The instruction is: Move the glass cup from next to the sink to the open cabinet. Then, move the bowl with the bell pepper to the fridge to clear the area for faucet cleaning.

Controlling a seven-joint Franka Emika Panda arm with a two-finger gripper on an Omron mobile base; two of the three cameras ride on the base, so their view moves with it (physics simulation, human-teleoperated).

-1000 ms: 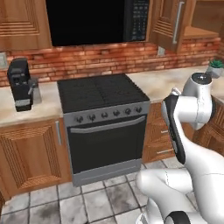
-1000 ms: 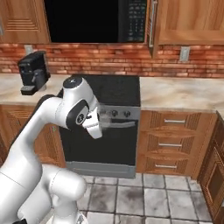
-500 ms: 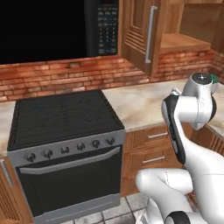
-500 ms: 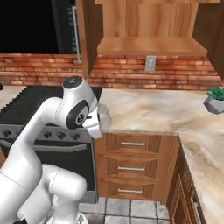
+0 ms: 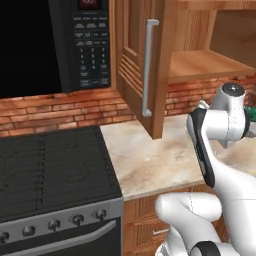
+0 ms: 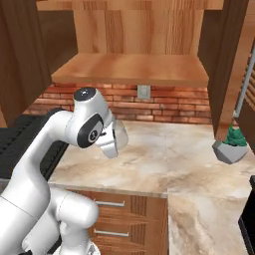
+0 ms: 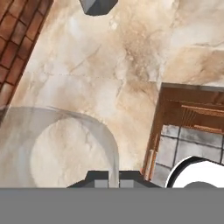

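- My pincer (image 7: 108, 180): tips cut off at six o'clock, clamped on the glass cup (image 7: 57, 146).
- Glass cup: translucent, faint, extending toward ten o'clock from the tips.

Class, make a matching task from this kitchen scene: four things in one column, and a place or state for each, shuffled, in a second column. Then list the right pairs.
Things:
1. glass cup
2. cabinet
3. microwave
4. potted plant

Places or states:
A. above the stove
B. on the counter, in the corner by the brick wall
C. held at the arm's hand, over the counter
D. open, its shelf bare

Pairs: 1-C, 2-D, 3-A, 4-B
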